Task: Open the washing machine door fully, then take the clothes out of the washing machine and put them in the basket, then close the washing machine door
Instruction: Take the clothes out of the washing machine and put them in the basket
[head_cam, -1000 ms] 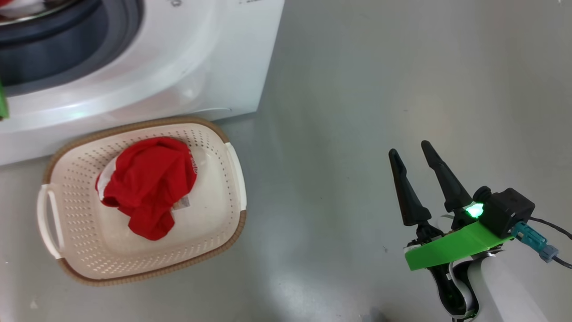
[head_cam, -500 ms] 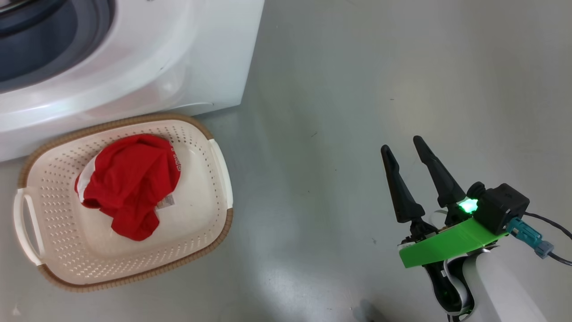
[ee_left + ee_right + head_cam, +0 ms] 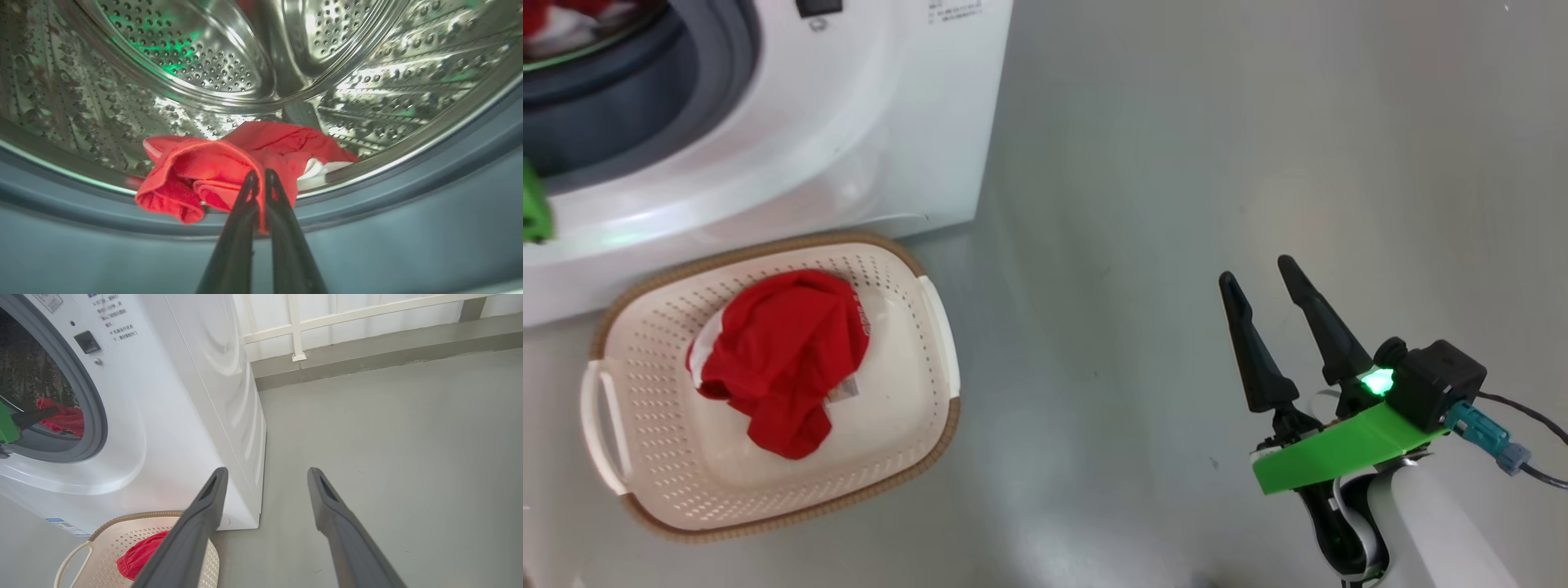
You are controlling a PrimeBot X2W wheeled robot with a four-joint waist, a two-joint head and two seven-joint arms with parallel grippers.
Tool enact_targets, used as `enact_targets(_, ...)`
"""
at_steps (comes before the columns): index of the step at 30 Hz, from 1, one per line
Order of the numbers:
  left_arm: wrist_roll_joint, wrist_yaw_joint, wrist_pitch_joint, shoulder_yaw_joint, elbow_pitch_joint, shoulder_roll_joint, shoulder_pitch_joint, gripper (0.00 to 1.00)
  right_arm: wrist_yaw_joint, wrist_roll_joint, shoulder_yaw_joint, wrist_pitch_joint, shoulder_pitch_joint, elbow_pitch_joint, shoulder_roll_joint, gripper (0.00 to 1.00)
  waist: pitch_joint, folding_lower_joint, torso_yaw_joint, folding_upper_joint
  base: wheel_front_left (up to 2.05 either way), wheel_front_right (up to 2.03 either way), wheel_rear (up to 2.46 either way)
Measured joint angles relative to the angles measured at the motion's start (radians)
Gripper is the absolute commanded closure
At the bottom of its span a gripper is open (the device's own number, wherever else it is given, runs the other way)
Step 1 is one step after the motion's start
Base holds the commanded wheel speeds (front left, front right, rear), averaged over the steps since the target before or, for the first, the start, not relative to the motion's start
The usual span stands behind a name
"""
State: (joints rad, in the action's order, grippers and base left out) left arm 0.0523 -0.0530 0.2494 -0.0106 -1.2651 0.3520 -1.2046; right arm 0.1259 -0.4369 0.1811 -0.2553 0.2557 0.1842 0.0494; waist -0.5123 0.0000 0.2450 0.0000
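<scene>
Inside the washing machine's (image 3: 184, 396) steel drum (image 3: 212, 53), my left gripper (image 3: 260, 175) is shut on a red garment with a white part (image 3: 192, 171) that lies over the drum's front lip and grey rubber ring (image 3: 367, 204). From the right wrist view, that left gripper (image 3: 36, 415) reaches into the opening to the same garment (image 3: 65, 418). The cream basket (image 3: 915, 367) stands on the floor before the machine with another red garment (image 3: 784, 359) in it. My right gripper (image 3: 1258, 273) hangs open and empty over the floor, right of the basket. The door is out of view.
Grey floor (image 3: 1176, 163) spreads to the right of the machine and basket. A white wall with a low railing (image 3: 347, 318) stands behind the machine. The machine's white front corner (image 3: 980, 122) juts toward the basket.
The head camera has swung, shifting the whole picture. The basket and its garment lie as before, and my right gripper stays open in the same pose.
</scene>
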Motion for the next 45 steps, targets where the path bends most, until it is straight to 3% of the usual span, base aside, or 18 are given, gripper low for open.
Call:
enact_targets(9, 0.065, -0.028, 0.000, -0.037, 0.317, -0.068, 0.197, 1.00, 0.000, 0.021, -0.015, 0.000, -0.017, 0.008, 0.000, 0.00, 0.060, 0.0000, -0.034, 0.0000, 0.00, 0.00, 0.00)
enact_targets(27, 0.090, -0.062, 0.000, -0.127, 0.770, -0.181, 0.475, 1.00, 0.000, 0.067, -0.061, 0.000, -0.072, 0.021, 0.000, 0.00, 0.165, 0.0000, -0.086, 0.0000, 0.00, 0.00, 0.00)
enact_targets(45, 0.089, -0.071, 0.008, -0.170, 1.190, -0.256, 0.594, 1.00, 0.000, 0.083, -0.094, 0.000, -0.108, 0.019, 0.000, 0.00, 0.216, 0.0000, -0.135, 0.0000, 0.00, 0.00, 0.00)
